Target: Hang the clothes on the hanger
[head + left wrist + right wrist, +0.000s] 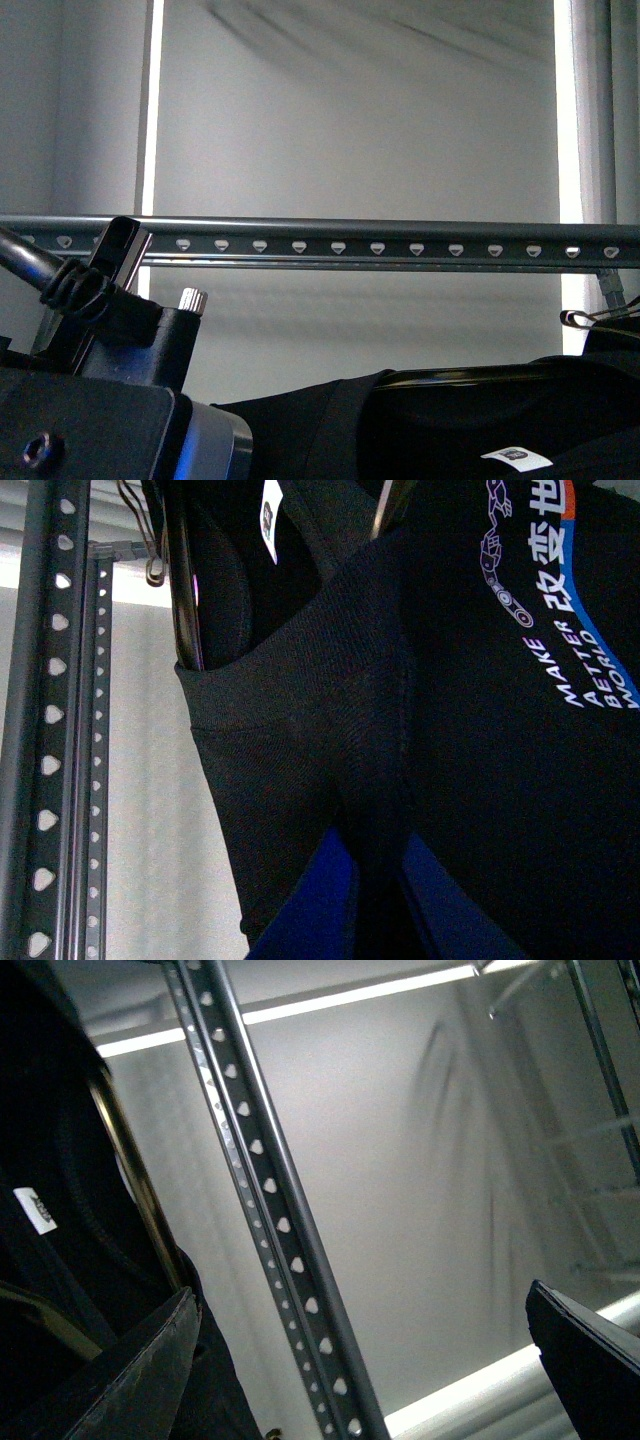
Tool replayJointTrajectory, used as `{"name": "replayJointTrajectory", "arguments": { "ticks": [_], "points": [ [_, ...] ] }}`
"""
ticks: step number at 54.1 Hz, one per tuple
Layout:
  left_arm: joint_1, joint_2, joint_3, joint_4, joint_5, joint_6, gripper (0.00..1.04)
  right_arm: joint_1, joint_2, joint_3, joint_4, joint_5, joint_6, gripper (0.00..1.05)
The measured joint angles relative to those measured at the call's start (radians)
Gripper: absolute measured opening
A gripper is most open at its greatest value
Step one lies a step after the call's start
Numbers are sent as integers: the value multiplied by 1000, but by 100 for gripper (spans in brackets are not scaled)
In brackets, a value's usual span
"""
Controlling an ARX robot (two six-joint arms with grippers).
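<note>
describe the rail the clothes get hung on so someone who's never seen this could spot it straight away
In the front view, look at the pale wall filling the background: one long horizontal bar crosses it at mid-height, from edge to edge. That is the dark-grey metal rail, sitting above the black garment. Unlike anything near it, it carries a row of small, evenly spaced holes along its face.

- hanger [400, 232]: dark-grey rail with evenly spaced holes [338, 246], being seen running level.
- clothes [440, 425]: black fabric, small white label [515, 457], being seen low in front, below the hanger, apart from it.
</note>
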Motion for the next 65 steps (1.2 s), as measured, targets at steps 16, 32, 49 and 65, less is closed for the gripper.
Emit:
{"name": "replayJointTrajectory", "arguments": {
  "ticks": [16, 32, 49, 65],
  "points": [
    [0, 0, 0, 0, -6, 3, 5, 34, 214, -14, 121, -5, -192, 97],
    [0, 0, 0, 0, -6, 3, 5, 15, 189, -115, 158, 9, -175, 97],
    [0, 0, 0, 0, -2, 3, 5, -48, 299, -136, 250, 3, -150, 97],
    [0, 0, 0, 0, -2, 3, 5, -47, 437, -90, 292, 47, -151, 97]
  ]
}}
